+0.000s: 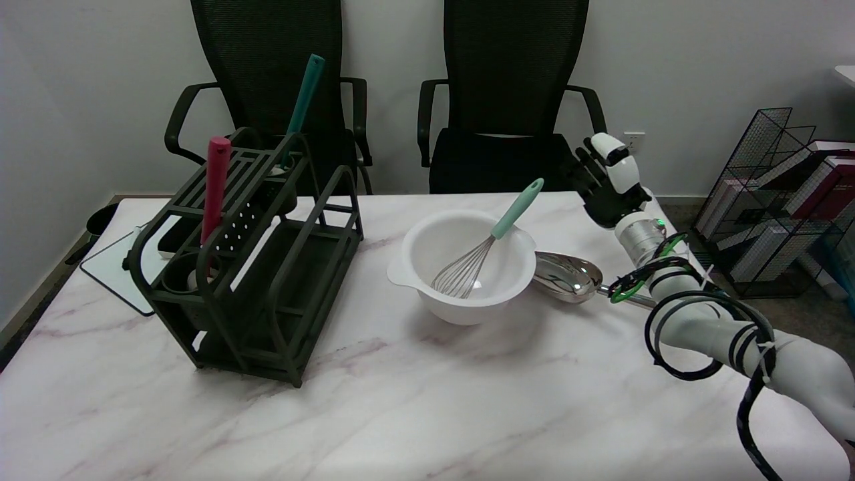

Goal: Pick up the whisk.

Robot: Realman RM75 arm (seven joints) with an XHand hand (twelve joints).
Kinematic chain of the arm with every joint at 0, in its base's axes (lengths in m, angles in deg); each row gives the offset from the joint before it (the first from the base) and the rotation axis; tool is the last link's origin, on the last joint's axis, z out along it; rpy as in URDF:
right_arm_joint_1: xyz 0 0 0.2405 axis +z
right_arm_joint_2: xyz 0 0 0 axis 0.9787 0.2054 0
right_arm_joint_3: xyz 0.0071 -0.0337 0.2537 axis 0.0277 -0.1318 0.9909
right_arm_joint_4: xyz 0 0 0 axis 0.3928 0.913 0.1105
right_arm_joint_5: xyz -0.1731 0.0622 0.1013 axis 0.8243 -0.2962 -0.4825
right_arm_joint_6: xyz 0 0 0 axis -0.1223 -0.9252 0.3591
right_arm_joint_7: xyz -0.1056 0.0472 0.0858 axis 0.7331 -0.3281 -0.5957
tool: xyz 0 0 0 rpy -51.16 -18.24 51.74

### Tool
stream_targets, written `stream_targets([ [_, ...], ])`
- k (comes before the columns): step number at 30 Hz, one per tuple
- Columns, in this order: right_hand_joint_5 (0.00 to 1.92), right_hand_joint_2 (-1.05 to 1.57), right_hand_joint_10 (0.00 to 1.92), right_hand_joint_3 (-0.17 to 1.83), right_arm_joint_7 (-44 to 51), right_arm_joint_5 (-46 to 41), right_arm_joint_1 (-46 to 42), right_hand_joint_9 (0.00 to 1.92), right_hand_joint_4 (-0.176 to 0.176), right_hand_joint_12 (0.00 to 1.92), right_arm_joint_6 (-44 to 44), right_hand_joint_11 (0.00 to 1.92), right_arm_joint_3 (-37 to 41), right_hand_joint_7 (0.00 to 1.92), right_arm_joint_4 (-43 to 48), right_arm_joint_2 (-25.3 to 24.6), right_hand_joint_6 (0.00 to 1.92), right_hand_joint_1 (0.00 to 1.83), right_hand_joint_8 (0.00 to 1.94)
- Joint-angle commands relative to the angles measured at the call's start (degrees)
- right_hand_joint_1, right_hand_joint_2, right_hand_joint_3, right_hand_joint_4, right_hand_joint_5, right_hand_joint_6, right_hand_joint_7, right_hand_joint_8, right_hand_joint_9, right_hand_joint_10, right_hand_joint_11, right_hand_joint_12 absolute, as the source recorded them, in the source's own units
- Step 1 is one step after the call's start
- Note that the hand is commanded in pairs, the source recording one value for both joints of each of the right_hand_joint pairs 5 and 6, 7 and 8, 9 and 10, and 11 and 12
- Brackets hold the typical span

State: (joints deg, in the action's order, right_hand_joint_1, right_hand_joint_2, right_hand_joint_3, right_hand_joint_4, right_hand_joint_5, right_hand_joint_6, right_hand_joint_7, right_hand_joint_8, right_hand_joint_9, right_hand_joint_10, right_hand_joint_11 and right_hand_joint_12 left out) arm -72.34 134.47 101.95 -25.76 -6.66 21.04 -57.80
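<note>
The whisk [491,244] leans in a white bowl [427,284] at the table's middle, its wire head down in the bowl and its mint-green handle [518,208] sticking up and to the right over the rim. My right hand [609,180] is raised in the air to the right of the handle, a short way off and a little higher. Its fingers are spread and nothing is in them. The arm reaches in from the lower right.
A metal scoop [568,275] lies on the table just right of the bowl, under my forearm. A dark green utensil rack [254,260] with a red handle [215,180] and a teal handle [304,100] stands at the left. Two black chairs stand behind the table.
</note>
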Motion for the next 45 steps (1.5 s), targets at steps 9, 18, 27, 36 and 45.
stream_targets([
  [9,0.28,0.52,0.35,0.98,-2.37,0.07,-1.24,0.35,0.000,0.32,5.07,0.32,-3.58,0.25,-7.15,-0.02,0.28,0.96,0.25],
  [18,0.31,0.59,0.35,0.99,-3.10,0.07,-4.26,0.35,0.000,0.31,5.07,0.31,-2.97,0.25,-12.80,0.30,0.31,0.94,0.25],
  [27,0.32,0.60,0.36,1.01,-3.29,0.07,-4.04,0.36,0.000,0.31,5.15,0.31,-3.53,0.26,-14.54,0.14,0.32,0.93,0.26],
  [36,0.33,0.61,0.36,1.02,-3.29,0.07,-3.93,0.36,0.000,0.31,5.55,0.31,-3.61,0.26,-15.89,0.06,0.33,0.93,0.26],
  [45,0.35,0.62,0.37,1.03,-3.29,0.07,-3.93,0.37,0.000,0.32,5.70,0.32,-3.61,0.27,-16.17,-0.10,0.35,0.95,0.27],
])
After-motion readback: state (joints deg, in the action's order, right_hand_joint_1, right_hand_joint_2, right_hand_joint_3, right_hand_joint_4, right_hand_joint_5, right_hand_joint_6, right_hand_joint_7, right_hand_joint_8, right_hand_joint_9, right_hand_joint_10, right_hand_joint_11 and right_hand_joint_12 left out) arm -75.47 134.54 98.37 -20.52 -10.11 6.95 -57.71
